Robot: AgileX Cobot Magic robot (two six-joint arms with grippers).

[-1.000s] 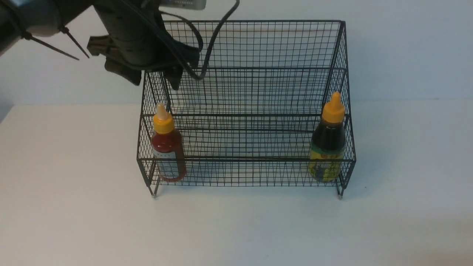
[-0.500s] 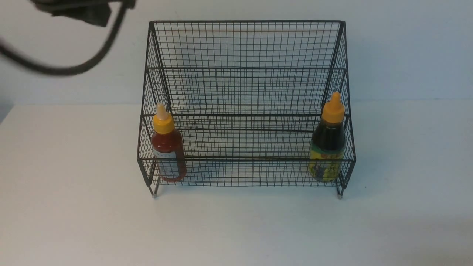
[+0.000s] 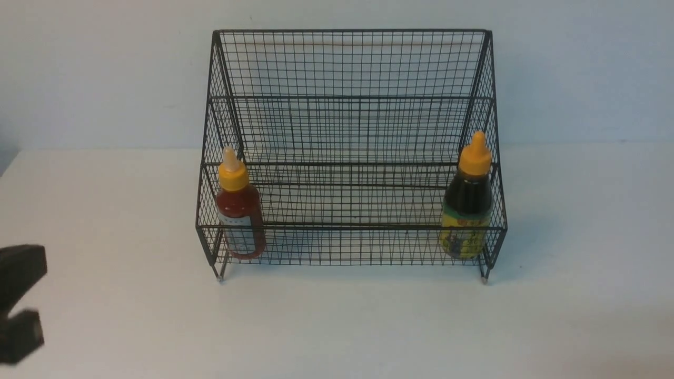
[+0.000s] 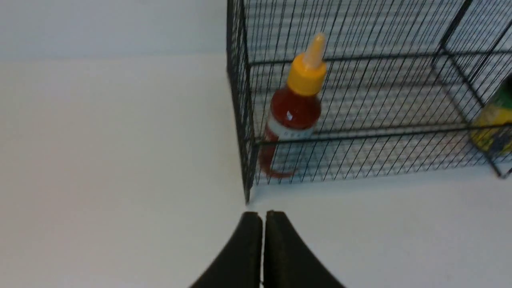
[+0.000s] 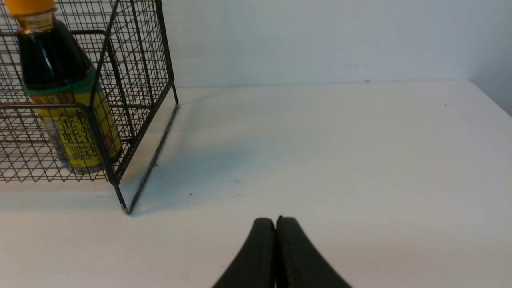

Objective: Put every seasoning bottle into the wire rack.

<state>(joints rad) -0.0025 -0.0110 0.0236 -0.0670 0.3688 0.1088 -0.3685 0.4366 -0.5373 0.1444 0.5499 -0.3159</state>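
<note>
White tabletop (image 3: 105, 210) meets a plain pale wall (image 3: 579, 73) at the far edge. The wire rack (image 3: 350, 63) stands centrally, red sauce bottle (image 3: 239, 210) lower-tier left, dark sauce bottle (image 3: 467, 205) lower-tier right. Left gripper (image 4: 263, 218) and right gripper (image 5: 275, 224) are both closed, empty.

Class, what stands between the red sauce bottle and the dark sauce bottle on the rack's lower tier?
Nothing: in the front view, only bare black wire-mesh rack separates red sauce bottle and dark sauce bottle.
</note>
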